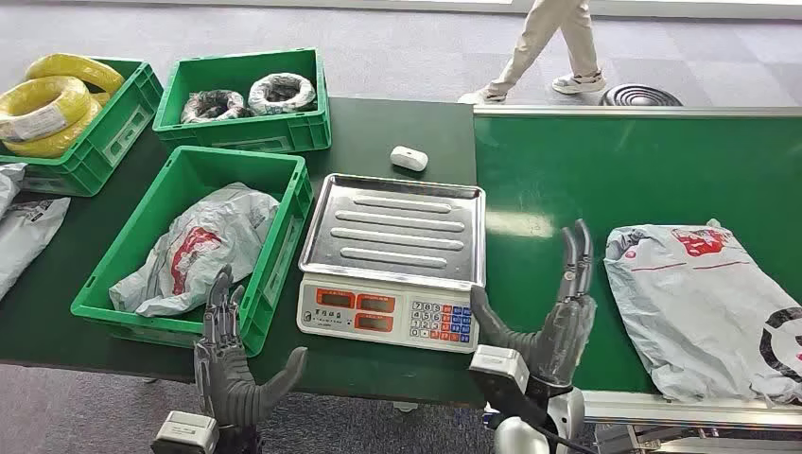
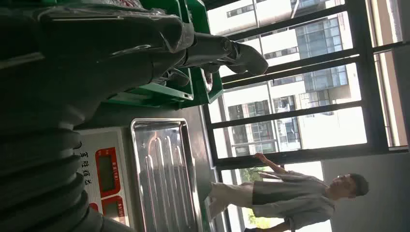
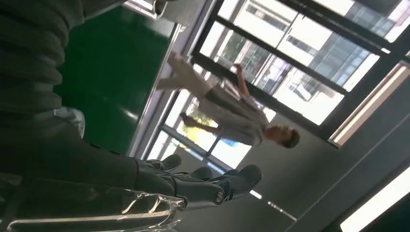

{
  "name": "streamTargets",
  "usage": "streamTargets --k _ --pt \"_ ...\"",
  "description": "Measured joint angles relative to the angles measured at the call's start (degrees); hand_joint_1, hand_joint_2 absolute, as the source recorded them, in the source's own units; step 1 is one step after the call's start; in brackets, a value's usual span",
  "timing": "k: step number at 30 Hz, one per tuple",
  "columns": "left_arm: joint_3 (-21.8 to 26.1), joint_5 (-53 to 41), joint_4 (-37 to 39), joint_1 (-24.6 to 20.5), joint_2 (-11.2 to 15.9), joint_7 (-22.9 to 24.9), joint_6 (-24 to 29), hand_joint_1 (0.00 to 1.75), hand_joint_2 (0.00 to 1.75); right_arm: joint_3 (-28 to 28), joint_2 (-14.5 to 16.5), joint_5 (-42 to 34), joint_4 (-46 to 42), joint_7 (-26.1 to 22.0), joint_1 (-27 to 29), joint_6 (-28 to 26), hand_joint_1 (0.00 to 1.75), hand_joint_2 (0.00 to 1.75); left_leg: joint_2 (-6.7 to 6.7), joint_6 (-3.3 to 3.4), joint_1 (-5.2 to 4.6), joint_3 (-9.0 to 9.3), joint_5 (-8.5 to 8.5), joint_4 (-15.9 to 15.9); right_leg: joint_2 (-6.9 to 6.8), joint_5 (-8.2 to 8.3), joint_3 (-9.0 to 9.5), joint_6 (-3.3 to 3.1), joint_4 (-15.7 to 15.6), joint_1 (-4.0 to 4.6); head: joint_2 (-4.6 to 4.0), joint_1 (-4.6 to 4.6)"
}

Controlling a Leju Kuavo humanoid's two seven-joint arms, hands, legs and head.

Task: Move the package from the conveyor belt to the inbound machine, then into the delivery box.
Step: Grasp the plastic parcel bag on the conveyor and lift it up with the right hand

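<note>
A grey plastic mail package (image 1: 700, 307) with red print lies on the green conveyor belt (image 1: 605, 180) at the right. The scale with a steel tray (image 1: 394, 232) stands in the middle, its tray bare. A green box (image 1: 270, 274) to its left holds another grey package (image 1: 194, 248). My right hand (image 1: 553, 317) is raised with fingers apart, just left of the belt package and holding nothing. My left hand (image 1: 232, 359) is open too, at the green box's near right corner. The scale tray (image 2: 164, 174) also appears in the left wrist view beyond my left hand (image 2: 96, 53).
Two more green crates stand at the back left: one with yellow cable coils (image 1: 47, 109), one with wrapped coils (image 1: 248, 95). A small white device (image 1: 409, 158) lies behind the scale. A person (image 1: 544, 47) walks past beyond the belt. More grey bags (image 1: 24, 227) lie at far left.
</note>
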Motion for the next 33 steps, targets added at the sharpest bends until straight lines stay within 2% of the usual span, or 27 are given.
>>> streamTargets --k 4,6,10,13,15,17,19,22,28,30,33 --pt "0.6 -0.38 0.0 -0.08 -0.62 0.42 -0.54 0.0 1.75 -5.8 0.97 6.04 -1.91 6.82 -0.08 0.0 0.0 1.75 0.0 0.0 -0.01 0.0 0.0 0.0 0.0 0.0 0.01 0.0 -0.01 -0.01 -0.01 -0.01" --pt "1.05 -0.51 0.0 -0.11 -1.04 0.65 -1.13 0.0 1.75 -9.18 1.29 6.88 -2.2 8.71 -0.16 0.0 0.0 1.75 0.0 0.0 -0.02 0.0 0.0 0.01 0.0 0.0 0.01 0.0 -0.01 -0.01 -0.01 -0.01" --pt "1.97 -0.44 0.0 -0.06 -1.62 0.56 -1.79 0.0 1.75 -14.15 1.54 1.45 -0.04 8.77 -0.76 0.0 0.0 1.75 0.0 0.0 -0.01 0.0 -0.01 0.0 0.02 0.0 0.03 0.0 -0.01 0.0 0.0 -0.01" --pt "2.46 0.31 0.0 -0.02 -1.65 0.09 -1.91 0.0 1.75 -14.56 0.73 -3.94 5.2 9.58 -2.22 0.06 0.0 1.75 0.01 0.0 -0.01 0.0 0.0 0.0 0.02 0.0 0.03 0.0 0.0 0.01 -0.01 -0.02" --pt "2.75 0.99 0.02 -0.09 -1.66 -0.13 -2.07 0.0 1.75 -13.92 0.02 -4.31 9.69 10.4 -3.74 0.11 0.0 1.75 0.01 0.0 0.0 0.02 0.0 0.0 0.01 0.01 0.03 0.0 0.01 0.01 -0.01 -0.01" --pt "2.97 1.53 0.13 -0.33 -1.78 -0.21 -2.24 0.0 1.75 -13.77 -0.05 0.26 14.31 10.81 -5.42 0.08 0.0 1.75 0.02 0.0 0.0 0.04 0.01 0.0 0.01 0.01 0.03 0.0 0.02 0.01 0.0 -0.01" --pt "3.11 1.87 0.39 -0.76 -2.07 -0.23 -2.34 0.0 1.75 -15.17 0.64 8.84 18.84 11.73 -7.29 0.03 0.0 1.75 0.01 0.0 0.0 0.04 0.02 0.0 0.01 0.01 0.02 0.0 0.02 0.01 0.0 -0.01" --pt "3.2 2.19 0.75 -1.47 -2.43 -0.19 -2.47 0.0 1.75 -18.56 1.55 19.31 23.72 15.86 -9.55 0.0 0.0 1.75 -0.03 0.0 0.0 0.04 0.02 0.0 -0.02 0.01 0.03 0.0 0.02 0.0 0.0 -0.01" --pt "3.24 2.5 0.97 -1.97 -2.58 0.04 -2.69 0.0 1.75 -20.99 1.56 22.9 26.31 19.74 -10.63 -0.01 0.0 1.75 -0.03 0.01 0.0 0.03 0.02 0.0 -0.02 0.01 0.03 0.0 0.02 -0.02 0.0 -0.01" --pt "3.44 2.68 1.4 -2.9 -2.88 0.65 -3.2 0.0 1.75 -25.39 0.91 25.91 30.38 23.8 -11.85 -0.03 0.0 1.75 -0.01 0.01 -0.01 0.02 0.01 0.01 -0.01 0.01 0.01 0.01 0.01 -0.06 0.0 -0.02" --pt "4.06 2.67 1.92 -4.09 -3.38 1.46 -4.07 0.0 1.75 -30.79 -0.52 28.46 35.23 26.72 -12.95 -0.05 0.0 1.75 -0.01 0.02 -0.03 0.0 0.0 0.01 -0.01 0.02 0.0 0.02 0.01 -0.09 0.0 -0.02"
